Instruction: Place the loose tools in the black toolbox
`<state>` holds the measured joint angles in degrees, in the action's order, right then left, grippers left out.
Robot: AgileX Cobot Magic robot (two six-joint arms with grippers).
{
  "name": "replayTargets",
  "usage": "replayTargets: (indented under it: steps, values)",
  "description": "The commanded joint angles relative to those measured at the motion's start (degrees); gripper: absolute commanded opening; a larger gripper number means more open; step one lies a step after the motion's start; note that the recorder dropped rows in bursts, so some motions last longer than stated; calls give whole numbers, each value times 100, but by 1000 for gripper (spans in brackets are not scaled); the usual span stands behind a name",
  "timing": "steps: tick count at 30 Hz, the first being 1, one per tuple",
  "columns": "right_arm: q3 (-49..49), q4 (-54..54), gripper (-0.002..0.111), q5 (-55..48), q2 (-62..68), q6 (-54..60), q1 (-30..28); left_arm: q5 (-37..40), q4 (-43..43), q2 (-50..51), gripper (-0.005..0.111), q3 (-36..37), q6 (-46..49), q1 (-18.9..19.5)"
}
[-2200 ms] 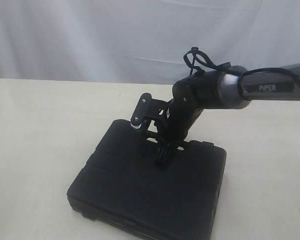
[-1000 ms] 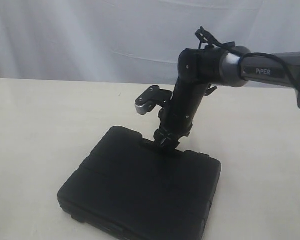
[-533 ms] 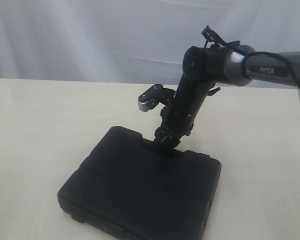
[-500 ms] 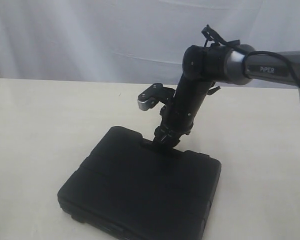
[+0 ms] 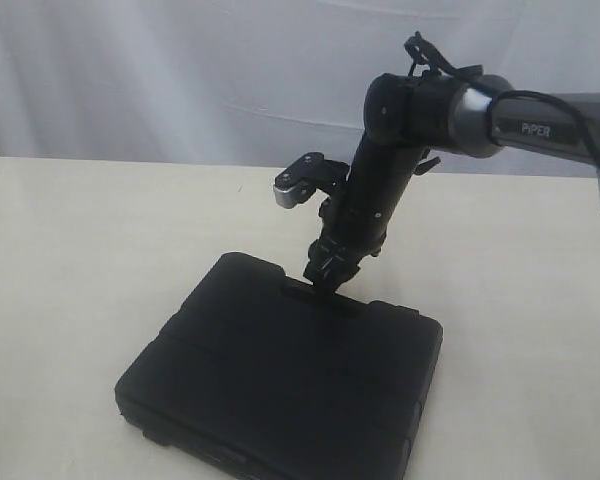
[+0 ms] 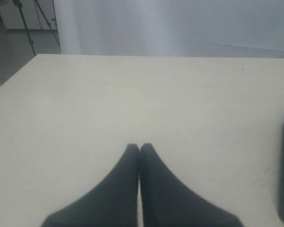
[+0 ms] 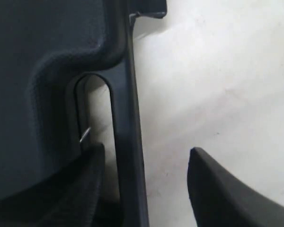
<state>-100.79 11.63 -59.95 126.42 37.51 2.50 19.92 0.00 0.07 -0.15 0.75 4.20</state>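
Exterior view: the closed black toolbox lies flat on the worktop, toward 6 o'clock. My right gripper points down at its 12 o'clock edge.

Left wrist view: my left gripper is pressed together, empty.

Right wrist view: my right gripper gapes wide, straddling the toolbox's handle and gripping nothing.

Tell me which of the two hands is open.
The right hand: its fingers stand apart, astride the handle bar of the black toolbox. The left hand has its fingers pressed together.
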Motion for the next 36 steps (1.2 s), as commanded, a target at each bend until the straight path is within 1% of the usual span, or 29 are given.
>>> replayTargets:
  steps: [1,6,7,8,9,10,11,12,13,17,20,22,23,24,30,36]
  values:
    - [-46,-8,52,-9,-30,-19,-35,-31,0,-7,0,15,-33,-27]
    - [-46,18,51,-26,-219,-19,-35,-31,0,-7,0,15,-33,-27]
    - [-46,18,45,-67,-371,-35,-22,-31,0,-7,0,15,-33,-27]
    - [-46,18,40,-81,-447,-60,-22,-31,0,-7,0,15,-33,-27]
    - [-46,18,29,-133,-652,-115,-22,-31,0,-7,0,15,-33,-27]
    - [-46,18,23,-185,-743,-126,-22,-31,0,-7,0,15,-33,-27]
    - [-46,18,9,-325,-975,-152,-22,-31,0,-7,0,15,-33,-27]
    - [-46,18,3,-381,-1070,-152,-22,-31,0,-7,0,15,-33,-27]
    - [-46,18,-1,-526,-1303,-194,-22,-31,0,-7,0,15,-33,-27]
    - [-46,-109,-1,-1001,-1879,-306,48,-31,0,-7,0,15,-33,-27]
    - [-46,-768,-1,-1001,-2338,-790,462,-31,0,-7,0,15,-33,-27]
    - [-46,-1000,-1,-1001,-2636,-1252,772,-31,0,-7,0,15,-33,-27]
    - [5,-1000,-1,-1001,-2783,-1522,840,-31,0,-7,0,15,-33,-27]
    - [128,-958,-1,-1001,-3082,-1785,941,-31,0,-7,0,15,-33,-27]
    - [1019,-867,-1,-1001,-4420,-2349,1392,-31,0,-7,0,15,-33,-27]
    - [2187,-867,-1,-1001,-6152,-3535,2136,-31,0,-7,0,15,-33,-27]
